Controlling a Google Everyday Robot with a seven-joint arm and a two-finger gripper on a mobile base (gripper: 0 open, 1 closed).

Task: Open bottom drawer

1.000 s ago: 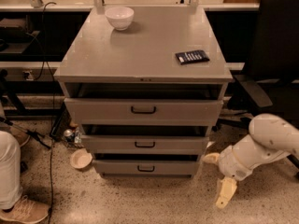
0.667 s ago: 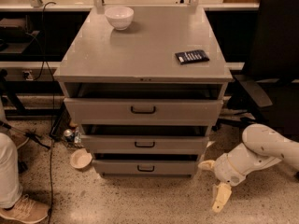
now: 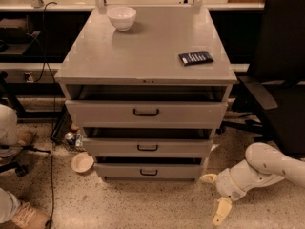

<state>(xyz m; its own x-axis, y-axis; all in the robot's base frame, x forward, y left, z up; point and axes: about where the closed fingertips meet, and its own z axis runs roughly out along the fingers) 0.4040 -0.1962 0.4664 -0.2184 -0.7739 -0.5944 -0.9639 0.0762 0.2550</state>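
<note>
From here the gripper (image 3: 214, 197) hangs low, spread open, off right of the bottom drawer (image 3: 119, 171) (its handle (image 3: 148, 172) runs level), well apart.

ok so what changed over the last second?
The claw dropped lower and edged left toward the bottom right corner of the cabinet, open and holding nothing. The bottom drawer hasn't moved and is untouched. The bowl on top stayed put too.
</note>
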